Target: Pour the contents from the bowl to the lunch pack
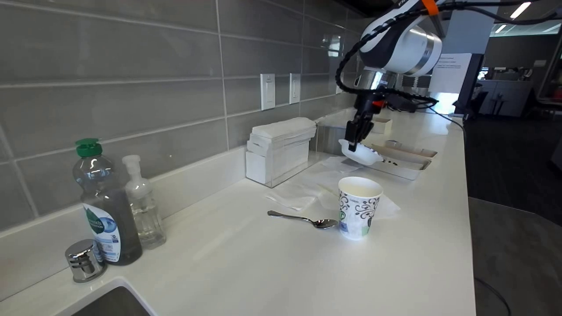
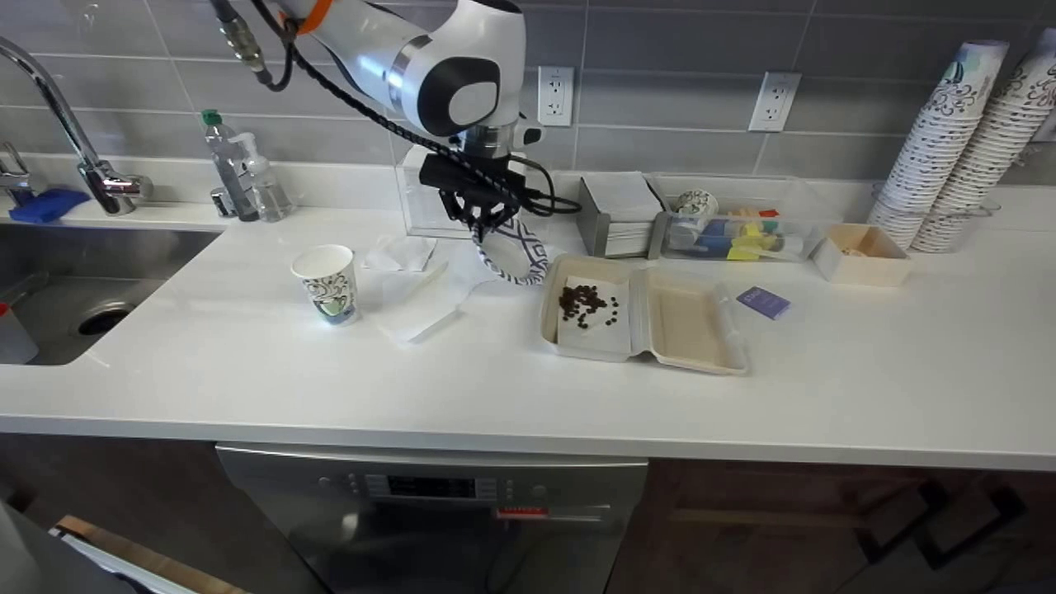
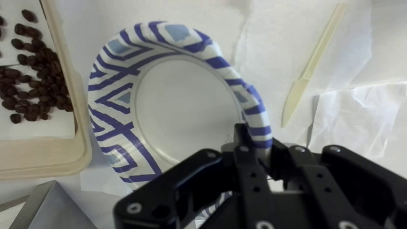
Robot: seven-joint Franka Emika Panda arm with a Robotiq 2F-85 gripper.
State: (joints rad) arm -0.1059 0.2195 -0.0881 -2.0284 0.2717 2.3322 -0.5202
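Green-capped, a bottle [image 1: 107, 199] near the counter's [image 1: 246, 272] back edge wears a half-legible label [image 1: 103, 232]. In an exterior view, the lunch pack [image 2: 648, 318] lies toward that edge; the wrist view crops it beside the bowl [image 3: 187, 108], rim clenched in the gripper [image 3: 262, 149].

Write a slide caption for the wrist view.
Fingers clamp the patterned bowl by its rim, its visible inside bare; dark beans lie in the lunch pack at left, a pale knife at right.
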